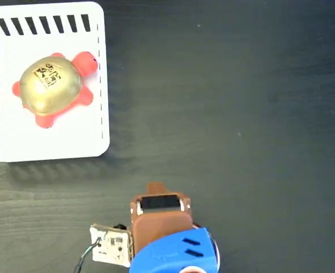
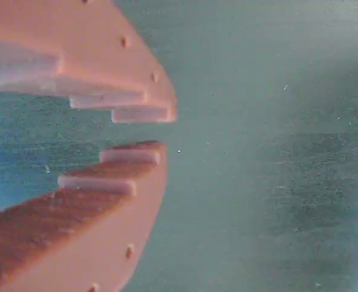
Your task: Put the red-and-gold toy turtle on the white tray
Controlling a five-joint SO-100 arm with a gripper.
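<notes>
The claw (image 2: 160, 129) is empty: in the wrist view its two orange stepped fingers (image 2: 106, 73) stand a little apart, with a narrow gap between the tips and nothing but the bare dark desk (image 2: 270, 152) showing through it. Nothing is pinched and nothing touches the pads; it is loosened only slightly rather than spread wide. In the fixed view, looking straight down, the arm (image 1: 161, 227) sits at the bottom edge of the desk (image 1: 241, 102), a brown wrist block with a blue part behind it and a small circuit board (image 1: 111, 245) with wires just to its left. The toy turtle (image 1: 52, 86) is well away from it, resting on the white tray (image 1: 53, 139) in the top left corner of the desk. Its gold domed shell faces up with the black-and-white code sticker on top, and its red head points toward the tray's upper right. The turtle lies around the middle of the tray, inside the black stripes that run along the tray's top and left edges, well apart from the claw.
</notes>
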